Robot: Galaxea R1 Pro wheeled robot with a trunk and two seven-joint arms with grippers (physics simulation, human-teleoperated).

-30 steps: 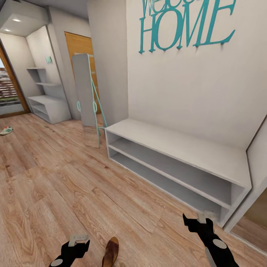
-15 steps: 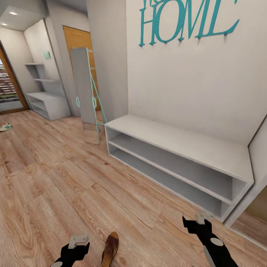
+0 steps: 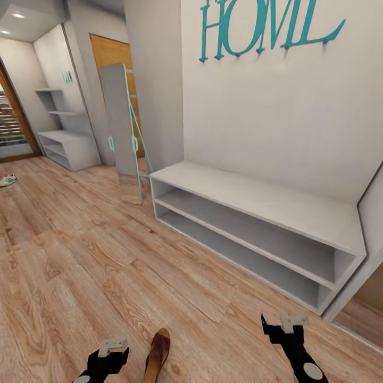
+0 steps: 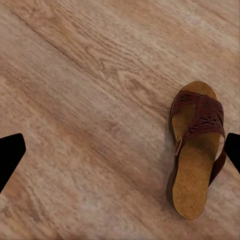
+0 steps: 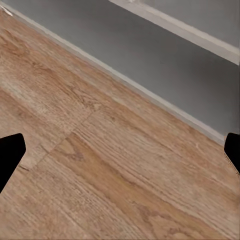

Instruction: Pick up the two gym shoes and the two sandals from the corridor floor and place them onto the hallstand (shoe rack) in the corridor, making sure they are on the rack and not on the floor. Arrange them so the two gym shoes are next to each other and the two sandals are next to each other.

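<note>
One dark-brown sandal (image 3: 157,355) lies on the wood-plank corridor floor (image 3: 80,255) at the head view's lower edge, just right of my left gripper (image 3: 109,348). In the left wrist view the sandal (image 4: 196,150) lies strap up with its tan footbed showing, close to one fingertip (image 4: 233,150); the left gripper (image 4: 120,152) is open and empty. A white gym shoe (image 3: 7,180) with green accents lies far off at the left edge. The pale-grey hallstand (image 3: 72,150) stands at the far left under mint letters (image 3: 67,76). My right gripper (image 3: 284,324) is open over bare floor.
A long white two-shelf rack (image 3: 255,210) under teal "HOME" lettering (image 3: 268,29) runs along the right wall; its bottom shelf (image 5: 165,65) lies just ahead of my right gripper (image 5: 120,152). A standing mirror (image 3: 119,125) leans by the wall corner. A glass door (image 3: 10,122) is at far left.
The whole picture has shifted upward a little, so the camera has moved. The sandal and the shoe sit a little higher in view relative to both grippers, and the right gripper has turned.
</note>
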